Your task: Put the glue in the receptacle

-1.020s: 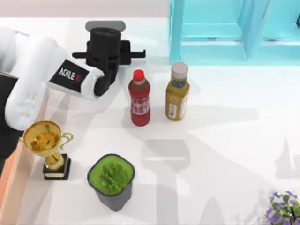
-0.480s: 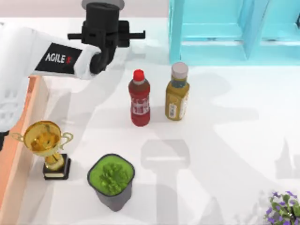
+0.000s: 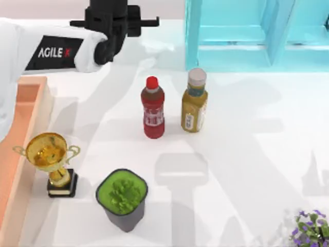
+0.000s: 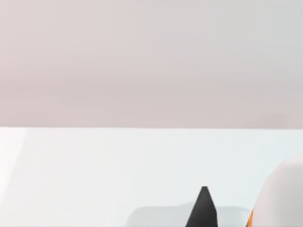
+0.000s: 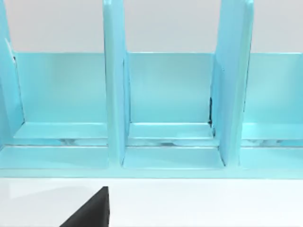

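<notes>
Our left gripper (image 3: 113,20) has climbed from mid-desk toward the far edge, uncovering more of the receptacle (image 3: 32,98) at the left edge. Its fingers we cannot tell; white and orange, probably the glue (image 4: 279,198), sits beside them.

white table (image 3: 247,154); turquoise shelf unit (image 3: 257,31) at its far right edge.

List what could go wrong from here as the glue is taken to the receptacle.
The left tool sits at the table's far edge, away from the receptacle; swinging low could topple the trophy beside its wall. The white, orange-edged shape may be the glue; an unconfirmed grip might slip. The right tool idles facing the shelf.
</notes>
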Tool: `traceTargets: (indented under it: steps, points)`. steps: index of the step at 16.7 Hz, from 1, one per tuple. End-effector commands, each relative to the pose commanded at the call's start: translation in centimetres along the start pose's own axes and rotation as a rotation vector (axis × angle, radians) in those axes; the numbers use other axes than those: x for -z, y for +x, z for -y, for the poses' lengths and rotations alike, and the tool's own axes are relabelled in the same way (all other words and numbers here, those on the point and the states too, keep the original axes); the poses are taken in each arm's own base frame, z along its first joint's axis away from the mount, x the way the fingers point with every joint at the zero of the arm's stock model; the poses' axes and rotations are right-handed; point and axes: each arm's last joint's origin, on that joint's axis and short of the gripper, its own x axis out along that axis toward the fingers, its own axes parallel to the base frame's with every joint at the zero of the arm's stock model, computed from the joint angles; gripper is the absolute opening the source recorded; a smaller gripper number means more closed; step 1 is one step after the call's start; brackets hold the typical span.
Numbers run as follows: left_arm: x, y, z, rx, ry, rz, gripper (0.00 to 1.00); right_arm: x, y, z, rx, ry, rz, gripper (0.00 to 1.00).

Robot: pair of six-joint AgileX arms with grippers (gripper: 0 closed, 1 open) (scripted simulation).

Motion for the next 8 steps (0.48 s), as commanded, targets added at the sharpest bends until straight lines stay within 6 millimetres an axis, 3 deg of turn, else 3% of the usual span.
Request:
traceTargets:
  steps: [2, 4, 8]
  points:
    - [0.0, 0.0, -0.3, -0.002, 0.01, -0.01, 0.0, 0.0, 0.0, 0.0, 0.0, 0.0, 0.0, 1.0]
    - [0.0, 0.1, -2.1, -0.006, 0.06, -0.06, 0.0, 0.0, 0.0, 0.0, 0.0, 0.0, 0.0, 1.0]
    - [-0.7, -0.7, -8.9, 0.042, 0.231, -0.23, 0.0, 0.0, 0.0, 0.0, 0.0, 0.0, 0.0, 1.0]
